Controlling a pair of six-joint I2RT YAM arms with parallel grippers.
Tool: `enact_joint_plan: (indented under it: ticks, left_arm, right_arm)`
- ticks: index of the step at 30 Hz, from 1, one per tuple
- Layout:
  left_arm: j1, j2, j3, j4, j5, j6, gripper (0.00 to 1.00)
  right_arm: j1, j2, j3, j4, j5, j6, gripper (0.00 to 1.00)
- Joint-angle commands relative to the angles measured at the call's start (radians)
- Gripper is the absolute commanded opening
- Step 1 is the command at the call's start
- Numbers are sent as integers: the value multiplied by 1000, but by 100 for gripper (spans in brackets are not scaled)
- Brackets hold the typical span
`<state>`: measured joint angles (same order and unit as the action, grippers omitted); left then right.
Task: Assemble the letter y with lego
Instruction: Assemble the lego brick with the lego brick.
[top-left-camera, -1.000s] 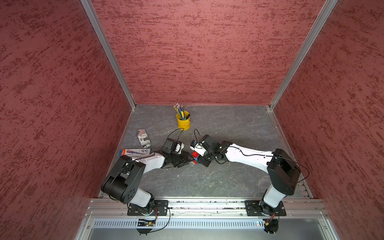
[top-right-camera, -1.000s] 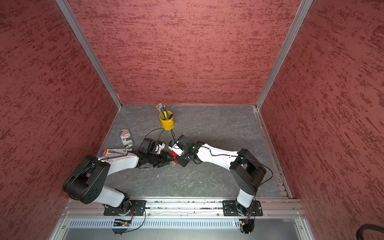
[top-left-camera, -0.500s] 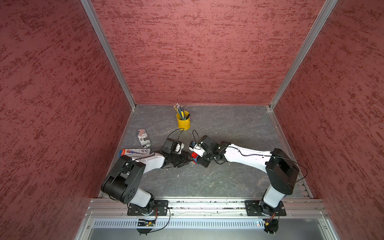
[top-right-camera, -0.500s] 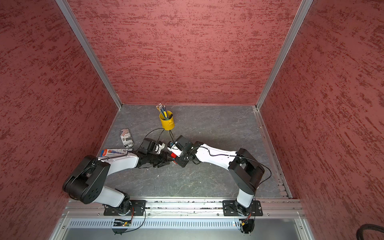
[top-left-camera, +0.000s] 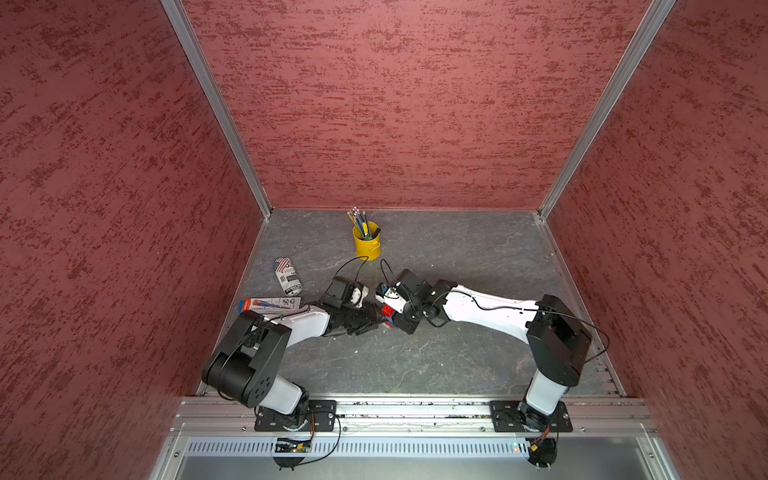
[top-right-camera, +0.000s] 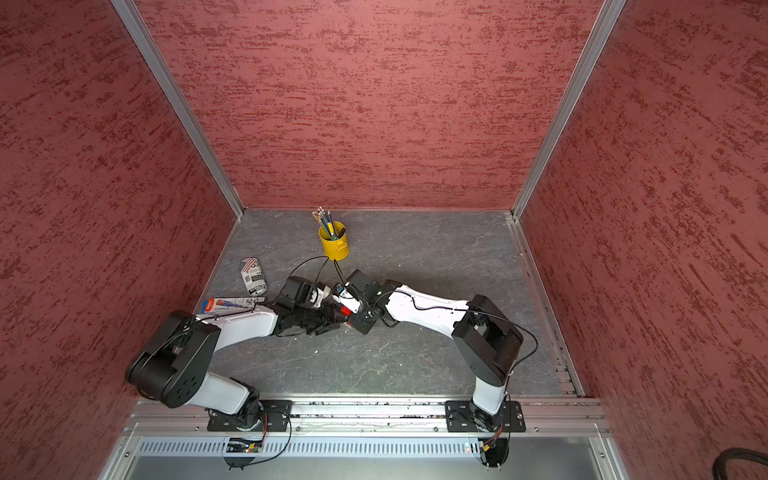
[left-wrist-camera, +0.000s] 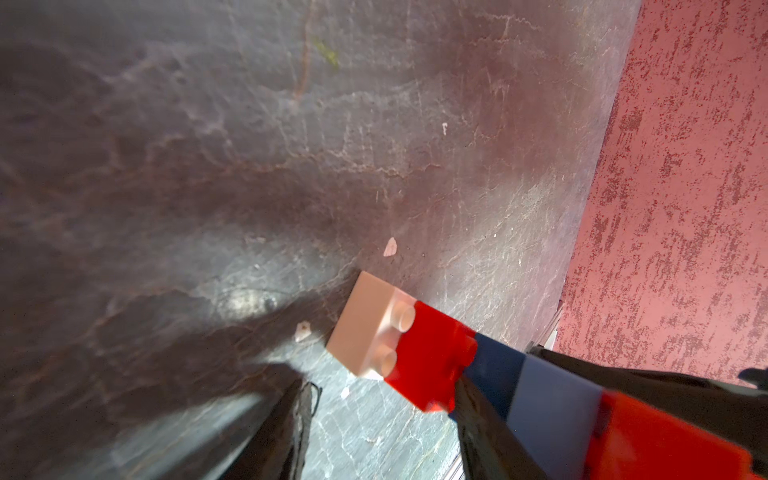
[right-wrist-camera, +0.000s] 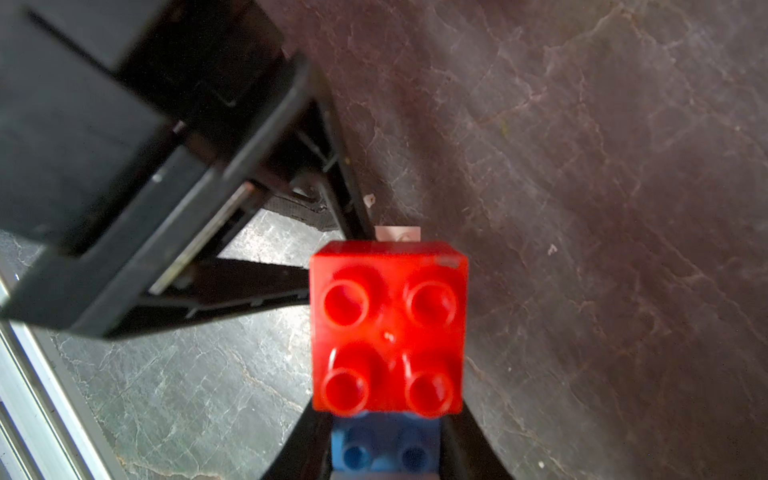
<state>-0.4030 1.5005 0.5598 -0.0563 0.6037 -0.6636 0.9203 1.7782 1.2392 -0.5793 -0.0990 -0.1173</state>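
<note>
Nearest the rail (top-left-camera: 415, 409) at 6 o'clock, both arm bases are bolted down, and the forearms are bent inward so that the grippers meet over the middle of the grey, veined, stone-look table (top-left-camera: 457, 257).

The letter y (top-left-camera: 388, 313) is held there. The right gripper (right-wrist-camera: 386, 457), reaching in from 3 o'clock, is clamped part shut on the cluster's blue brick (left-wrist-camera: 496, 374). The left gripper (top-left-camera: 372, 323), reaching from 9 o'clock, stands partly open. Bare table is seen between its fingers and nothing is pinched by them, though one fingertip lies right against the cluster.

The cluster's long axis is judged to run roughly along the 3-to-9 line. Its free end is pointed at the left gripper: a white brick (left-wrist-camera: 365, 328) is outermost, then a red brick (right-wrist-camera: 388, 328), then the blue one. The left arm is therefore the nearer to that free end, and square alignment of its fingers with the white brick is what the coming move is thought to depend on. Whether every brick is already seated cannot be told.

The bricks are hard, glossy, square-edged plastic with round studs, and a slip under a skewed pinch is likely.

Farther off, a flat carton (top-left-camera: 272, 304) and a printed can (top-left-camera: 287, 277) lie at 10 o'clock. A yellow pencil cup (top-left-camera: 366, 245) stands at 12 o'clock, well apart.
</note>
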Motion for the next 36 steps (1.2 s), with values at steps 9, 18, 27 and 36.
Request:
enact_joint_plan:
  ticks: [9, 18, 27, 36]
  left_arm:
    - [0, 50, -70, -122, -139, 13, 55]
    - [3, 38, -88, -117, -142, 9, 54]
    - [22, 18, -110, -104, -141, 7, 54]
    - [34, -1, -124, -86, -131, -4, 56]
  right_arm:
    - [12, 92, 41, -62, 65, -23, 31]
    - [15, 116, 71, -84, 73, -26, 30]
    - [15, 128, 82, -92, 72, -28, 29]
    - [17, 131, 85, -102, 73, -26, 29]
